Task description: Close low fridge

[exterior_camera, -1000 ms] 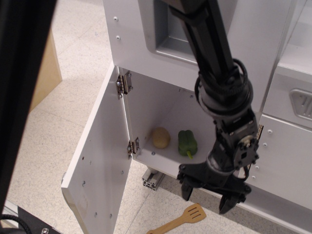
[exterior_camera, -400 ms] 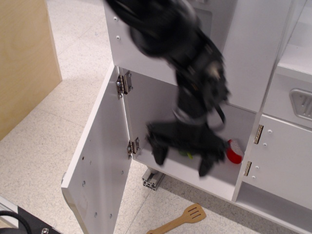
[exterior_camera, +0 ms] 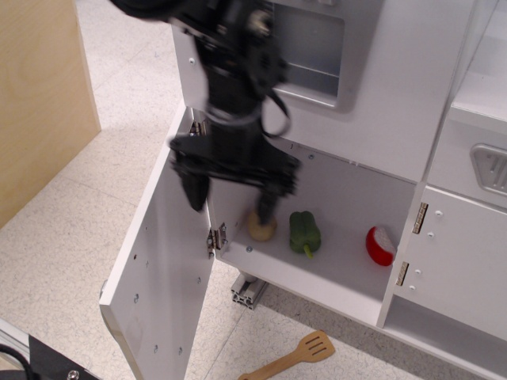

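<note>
The low fridge [exterior_camera: 348, 261] is a white compartment under the grey recessed dispenser panel. Its tall white door [exterior_camera: 162, 261] stands wide open, swung out to the left on two metal hinges [exterior_camera: 215, 237]; the handle is hidden. My black gripper [exterior_camera: 230, 206] is motion-blurred, open and empty, in front of the compartment's left side near the door's hinge edge. One finger [exterior_camera: 194, 190] overlaps the door's top inner edge, the other [exterior_camera: 265, 207] hangs before a tan ball. Whether it touches the door I cannot tell.
Inside the fridge lie a tan ball [exterior_camera: 262, 229], a green pepper [exterior_camera: 304, 232] and a red-and-white piece [exterior_camera: 380, 245]. A wooden spatula [exterior_camera: 289, 358] lies on the floor in front. A wooden panel [exterior_camera: 40, 95] stands at the left. A smaller white cabinet door [exterior_camera: 459, 269] is at the right.
My arm has swung fast from the lower right, in front of the fridge's right side, up and left to the door's hinge edge. The door has not visibly moved.
</note>
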Available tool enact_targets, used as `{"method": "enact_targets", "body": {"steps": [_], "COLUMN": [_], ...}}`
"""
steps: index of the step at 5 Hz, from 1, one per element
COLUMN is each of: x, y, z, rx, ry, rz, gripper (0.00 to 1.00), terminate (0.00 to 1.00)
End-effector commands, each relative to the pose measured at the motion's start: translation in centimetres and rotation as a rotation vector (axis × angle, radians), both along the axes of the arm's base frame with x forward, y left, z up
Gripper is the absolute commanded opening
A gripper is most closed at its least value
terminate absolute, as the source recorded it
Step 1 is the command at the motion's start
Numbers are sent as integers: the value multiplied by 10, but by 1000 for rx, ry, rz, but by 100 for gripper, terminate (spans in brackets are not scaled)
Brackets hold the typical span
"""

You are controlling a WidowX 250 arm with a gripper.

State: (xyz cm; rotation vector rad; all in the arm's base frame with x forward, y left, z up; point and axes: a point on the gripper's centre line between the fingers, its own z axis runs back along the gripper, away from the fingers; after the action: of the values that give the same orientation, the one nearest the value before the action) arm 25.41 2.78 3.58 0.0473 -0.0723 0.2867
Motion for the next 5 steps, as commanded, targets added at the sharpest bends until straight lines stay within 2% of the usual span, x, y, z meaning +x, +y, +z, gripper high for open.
{"method": "enact_targets", "body": {"steps": [1,2,3,4,5], "x": [11,10,9,11,15], "y": [61,72,69,54,35], "z": [20,7,-16,-27,-34], "rx": [-17,-3,-51,-110,-119], "ry": [-71,-59,-15,-20,-17], "rz": [24,29,58,86,99], "gripper": [100,100,100,100,100], "terminate": [0,0,0,0,0]}}
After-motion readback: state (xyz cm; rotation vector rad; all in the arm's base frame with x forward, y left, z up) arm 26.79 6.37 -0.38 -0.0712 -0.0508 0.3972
